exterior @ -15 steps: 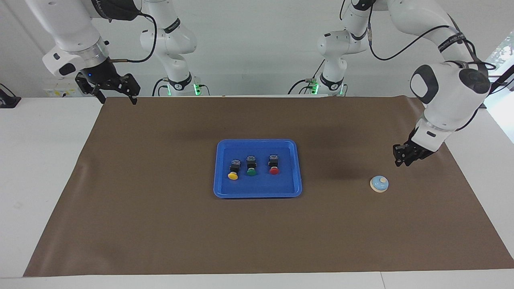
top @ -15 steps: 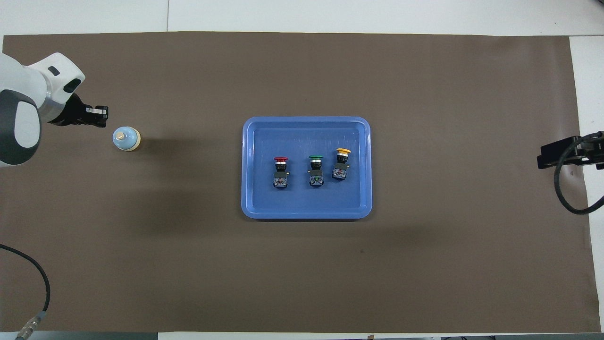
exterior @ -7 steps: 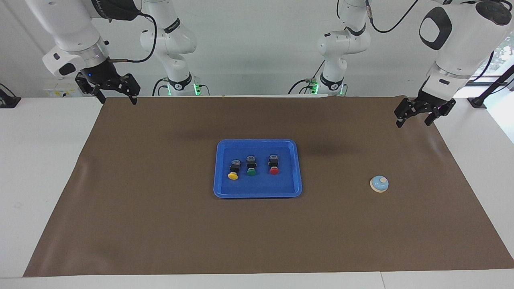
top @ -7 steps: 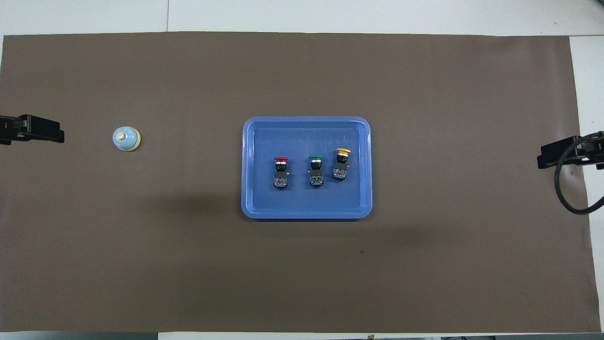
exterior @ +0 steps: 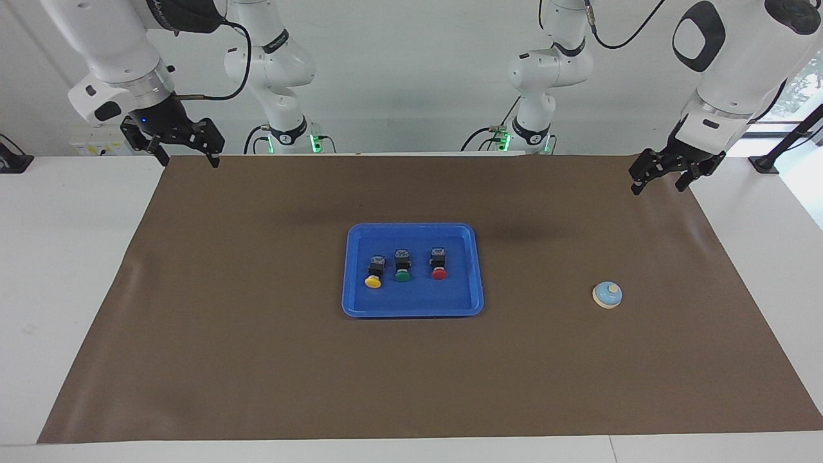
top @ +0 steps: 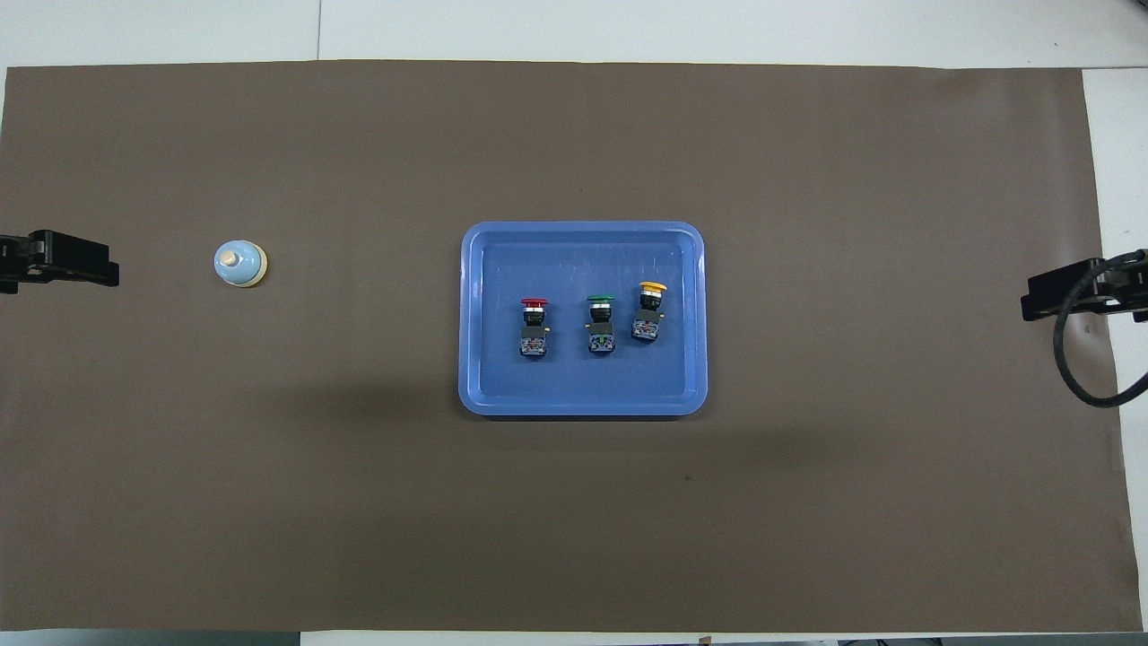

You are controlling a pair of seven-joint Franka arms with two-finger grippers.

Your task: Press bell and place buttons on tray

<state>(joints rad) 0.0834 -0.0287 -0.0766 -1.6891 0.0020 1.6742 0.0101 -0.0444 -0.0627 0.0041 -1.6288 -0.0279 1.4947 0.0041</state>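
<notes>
One tray (exterior: 412, 310) holding three buttons (exterior: 402, 265) (red, green, yellow), one bell (exterior: 607, 294), left gripper (exterior: 664, 177) and right gripper (exterior: 182, 151) jaws spread, empty.

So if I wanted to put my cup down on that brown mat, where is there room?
The brown mat is bare between the tray and the bell, and from the tray toward the right arm's end. Inside the tray it is crowded: the red button, green button and yellow button sit in a row. The left gripper and right gripper hang over the mat's corners.
</notes>
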